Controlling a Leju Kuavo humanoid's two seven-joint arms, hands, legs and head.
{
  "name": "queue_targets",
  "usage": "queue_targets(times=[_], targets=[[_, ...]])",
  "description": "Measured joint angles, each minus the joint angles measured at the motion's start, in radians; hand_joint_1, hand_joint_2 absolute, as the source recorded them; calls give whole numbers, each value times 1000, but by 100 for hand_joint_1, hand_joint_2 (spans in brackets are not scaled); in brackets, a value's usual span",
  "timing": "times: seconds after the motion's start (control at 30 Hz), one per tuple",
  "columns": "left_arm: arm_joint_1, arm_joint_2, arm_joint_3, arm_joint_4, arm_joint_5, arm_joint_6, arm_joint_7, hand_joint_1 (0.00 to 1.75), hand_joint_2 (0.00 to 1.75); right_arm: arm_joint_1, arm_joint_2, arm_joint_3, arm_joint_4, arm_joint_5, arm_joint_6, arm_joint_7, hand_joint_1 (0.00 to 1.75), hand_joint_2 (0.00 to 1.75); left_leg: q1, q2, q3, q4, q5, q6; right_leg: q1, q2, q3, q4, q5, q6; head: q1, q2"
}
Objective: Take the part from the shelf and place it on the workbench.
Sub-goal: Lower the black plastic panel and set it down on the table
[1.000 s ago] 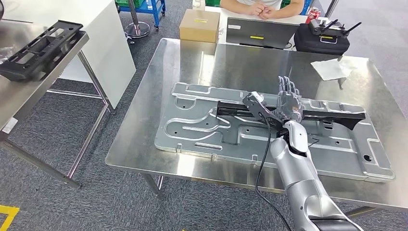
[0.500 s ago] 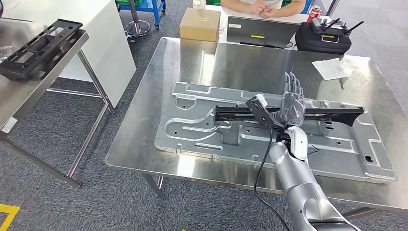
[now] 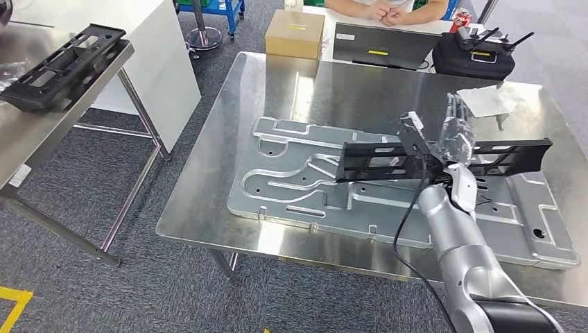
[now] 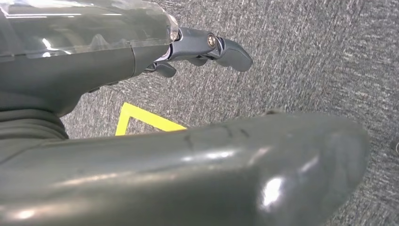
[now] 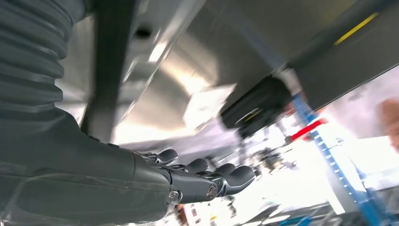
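A long black part point(image 3: 388, 158) stands tilted on its edge over the large grey metal plate point(image 3: 291, 173) on the steel workbench point(image 3: 208, 208). My right hand point(image 3: 457, 135) is against the part's middle and holds it there. The hand's fingers point(image 5: 211, 176) stretch out straight past the part, and its thumb is hidden. In the right wrist view the black part point(image 5: 108, 61) runs as a dark bar close behind the hand. A second black part point(image 3: 62, 66) lies on the steel shelf point(image 3: 28, 132) at the left. My left hand point(image 4: 207, 47) hangs over the carpet, holding nothing.
A person sits behind the far table with a cardboard box point(image 3: 295, 33), a laptop point(image 3: 381, 45), a black case point(image 3: 475, 59) and a red can point(image 3: 461, 21). A white cloth point(image 3: 485, 100) lies on the workbench's far right corner. A yellow mark point(image 4: 141, 120) is on the carpet.
The black part showed its narrow side; now it is turned to show its slotted face and shifted right, moving with my right hand. The camera has also shifted a little.
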Motion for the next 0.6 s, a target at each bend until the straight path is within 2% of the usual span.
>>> queue_targets(times=[0.17,0.33,0.47,0.6], targets=[[1,2,-4,0,-16,-21,-3,0,0,-48,-96,-55,25,-8,50,34,0,175,-2,-3,-3,1,1,1,-1,-2,-2,0,0,1,0,0],[4,8,-11,0,-24,-33,-3,0,0,-68,-193,-125,34,-17,98,31,0,175,-2,-3,-5,1,0,1,-2,-3,-4,-1,0,1,0,0],[4,9,-14,0,-26,-39,-3,0,0,-71,-242,-164,36,-22,117,11,0,175,-2,-3,-6,1,0,1,-2,-3,-5,-1,0,1,0,0],[4,10,-18,0,-26,-46,-4,0,0,-69,-267,-182,39,-30,133,-4,0,175,-2,-3,-6,1,0,1,-2,-2,-6,0,0,1,0,0]])
